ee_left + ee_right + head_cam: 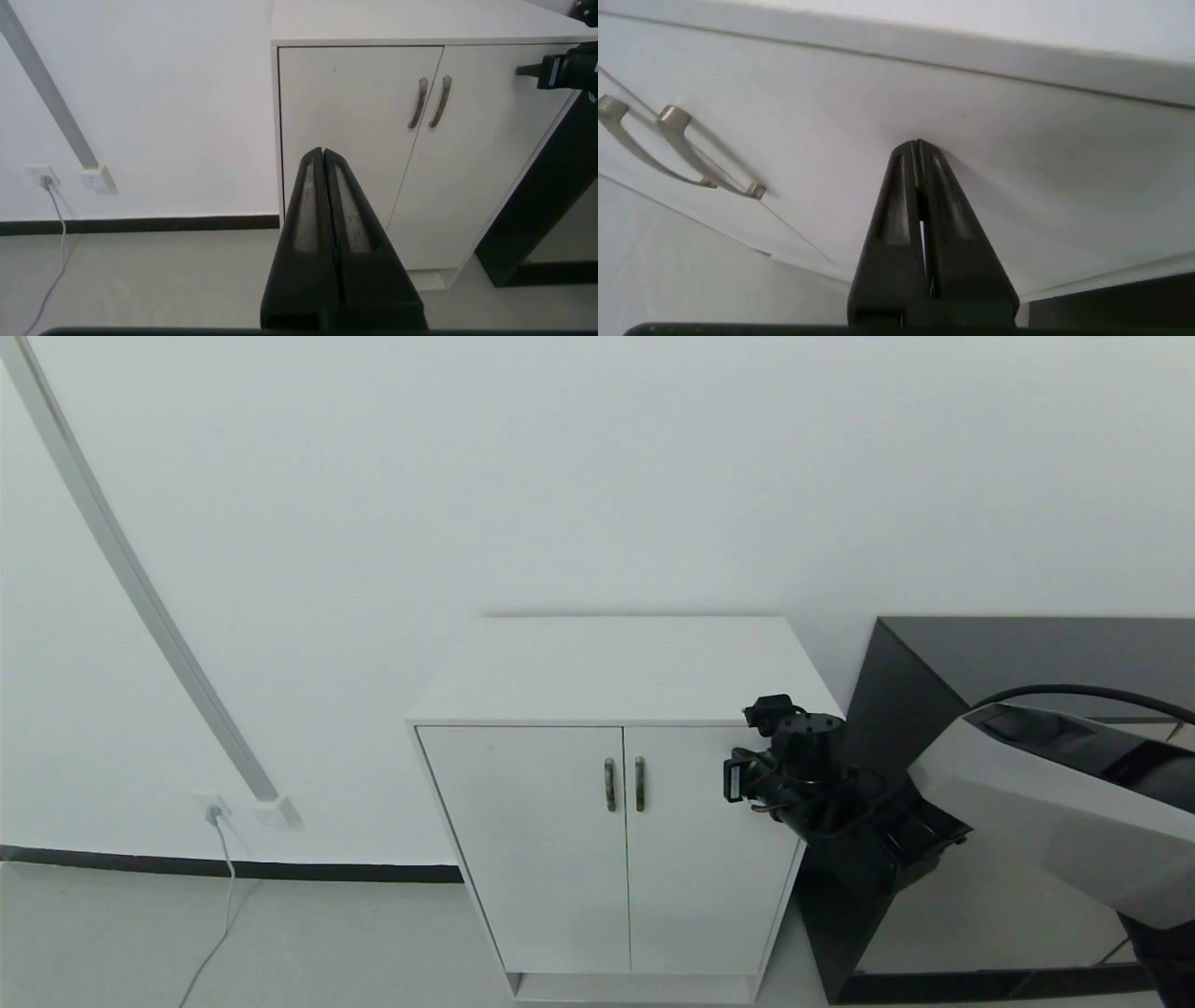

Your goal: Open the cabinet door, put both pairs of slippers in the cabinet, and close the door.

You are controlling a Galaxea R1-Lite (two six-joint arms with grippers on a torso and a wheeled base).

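The white cabinet [607, 672] stands against the wall with both doors shut. Its two metal handles [624, 784] sit side by side at the middle seam. My right arm [803, 775] is in front of the right door's upper outer corner. My right gripper [920, 147] is shut with nothing in it, its tips very close to the right door [1018, 159], off to the side of the handles [682, 149]. My left gripper [322, 154] is shut and empty, held well back from the cabinet and pointing at the left door [360, 121]. My right gripper [528, 70] also appears there by the right door.
A black glossy unit [1027, 653] stands close against the cabinet's right side. On the left wall are a socket with a plugged cable [217, 812] and a slanting grey conduit [131, 569]. Bare grey floor [280, 943] lies left of the cabinet.
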